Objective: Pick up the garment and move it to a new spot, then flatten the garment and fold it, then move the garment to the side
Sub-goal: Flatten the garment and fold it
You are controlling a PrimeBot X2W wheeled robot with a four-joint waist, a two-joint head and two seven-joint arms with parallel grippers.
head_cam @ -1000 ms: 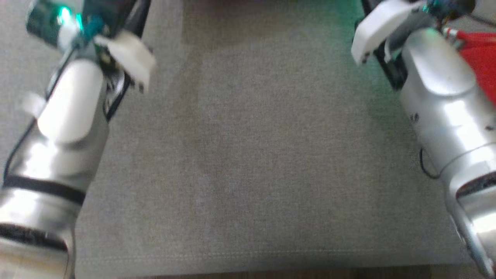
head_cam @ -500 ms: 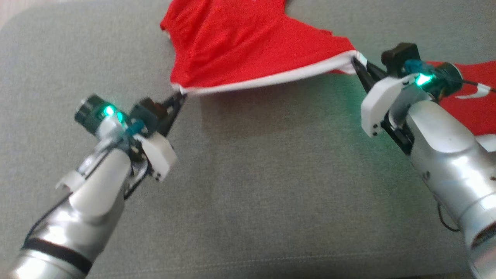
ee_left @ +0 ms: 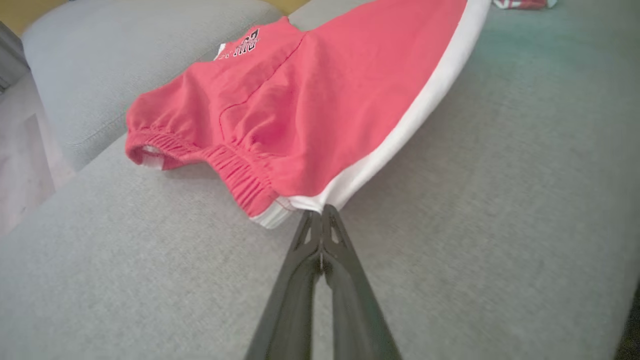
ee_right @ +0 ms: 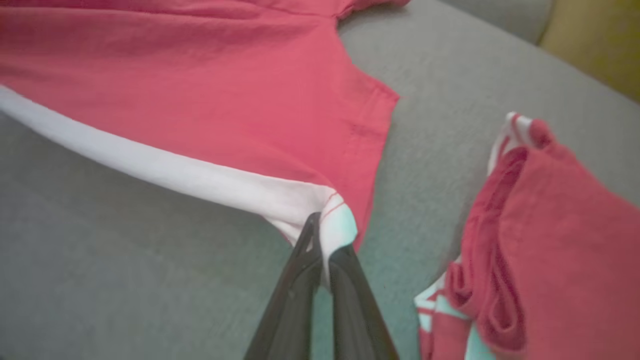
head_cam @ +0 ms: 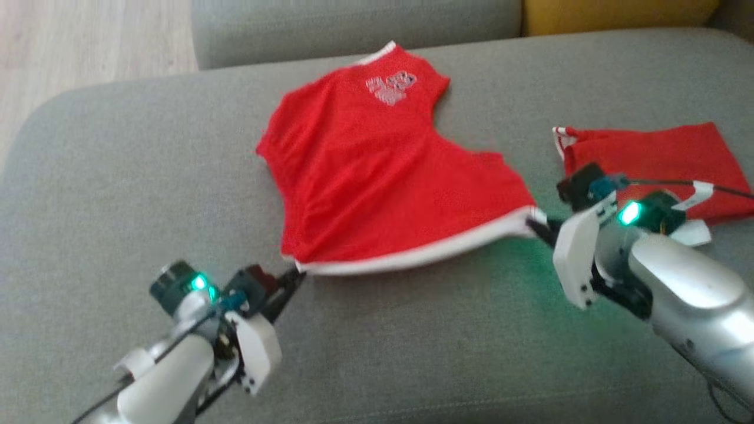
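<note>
Dark-fingered left gripper (head_cam: 293, 277) and right gripper (head_cam: 539, 227): each clenched on a white hem corner of red garment (head_cam: 377, 176), spread on grey sofa (head_cam: 412, 341). Risk, judged: thin pinch slipping under tension; neighbouring red cloth (head_cam: 654, 156) snagging.

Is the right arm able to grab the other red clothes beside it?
Probably not yet: the right gripper is shut on the garment hem. The red pile lies close, nothing between.
</note>
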